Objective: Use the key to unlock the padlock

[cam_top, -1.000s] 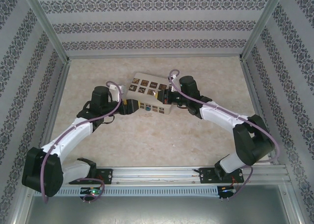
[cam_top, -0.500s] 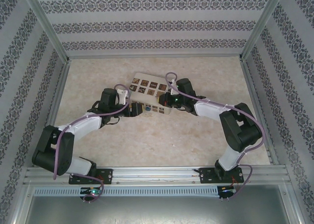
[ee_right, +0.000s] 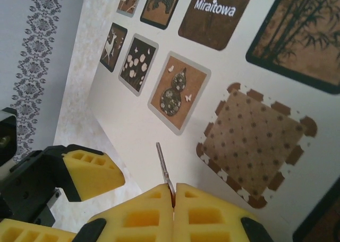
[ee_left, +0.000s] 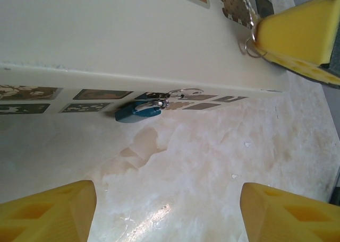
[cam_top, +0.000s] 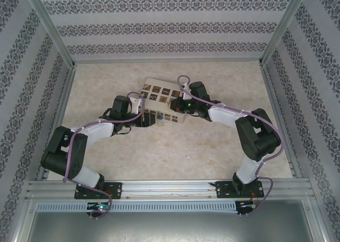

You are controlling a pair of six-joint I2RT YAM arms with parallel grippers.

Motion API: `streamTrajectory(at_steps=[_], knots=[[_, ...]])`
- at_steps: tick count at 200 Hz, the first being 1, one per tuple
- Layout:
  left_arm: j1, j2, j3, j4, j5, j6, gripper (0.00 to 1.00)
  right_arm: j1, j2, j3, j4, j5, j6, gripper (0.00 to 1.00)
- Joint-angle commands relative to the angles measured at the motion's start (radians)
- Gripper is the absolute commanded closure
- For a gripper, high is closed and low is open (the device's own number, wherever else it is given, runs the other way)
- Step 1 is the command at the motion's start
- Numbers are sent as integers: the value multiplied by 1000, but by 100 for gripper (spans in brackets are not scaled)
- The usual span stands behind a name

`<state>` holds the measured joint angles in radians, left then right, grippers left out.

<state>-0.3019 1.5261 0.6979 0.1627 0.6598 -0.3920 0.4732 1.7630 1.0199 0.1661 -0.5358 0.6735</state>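
L gripper open w/ blue padlock just ahead, R gripper pinching key: we should clamp lock body before inserting.

Padlock: blue-teal body, silver shackle
Key: silver
Box: cream, with dark brown pictures of bamboo, gourd, dots
Left gripper: yellow pads
Right gripper: yellow pads
Table: pale beige, marbled
Walls: pale grey, bands of dark floral print
Arms: black and white

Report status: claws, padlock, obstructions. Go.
Left claw open, facing padlock. Right claw shut on key, over box top. Padlock on box side, untouched.
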Motion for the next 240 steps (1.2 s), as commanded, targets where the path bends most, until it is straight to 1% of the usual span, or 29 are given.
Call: streamTrajectory(at_steps=[1, 72, 134, 205, 240], knots=[[-11, 25, 20, 75, 30, 15, 29, -5, 29, 44, -9, -13, -23, 100], [-10, 95, 35, 152, 22, 7, 30, 5, 42, 14, -71, 8, -46, 100], [-11, 126, 29, 184, 14, 10, 31, 34, 18, -68, -41, 6, 0, 100], [-25, 166, 36, 200, 17, 26, 34, 45, 21, -73, -43, 21, 3, 100], [-39, 178, 22, 250, -3, 22, 34, 45, 24, -64, -50, 22, -2, 100]])
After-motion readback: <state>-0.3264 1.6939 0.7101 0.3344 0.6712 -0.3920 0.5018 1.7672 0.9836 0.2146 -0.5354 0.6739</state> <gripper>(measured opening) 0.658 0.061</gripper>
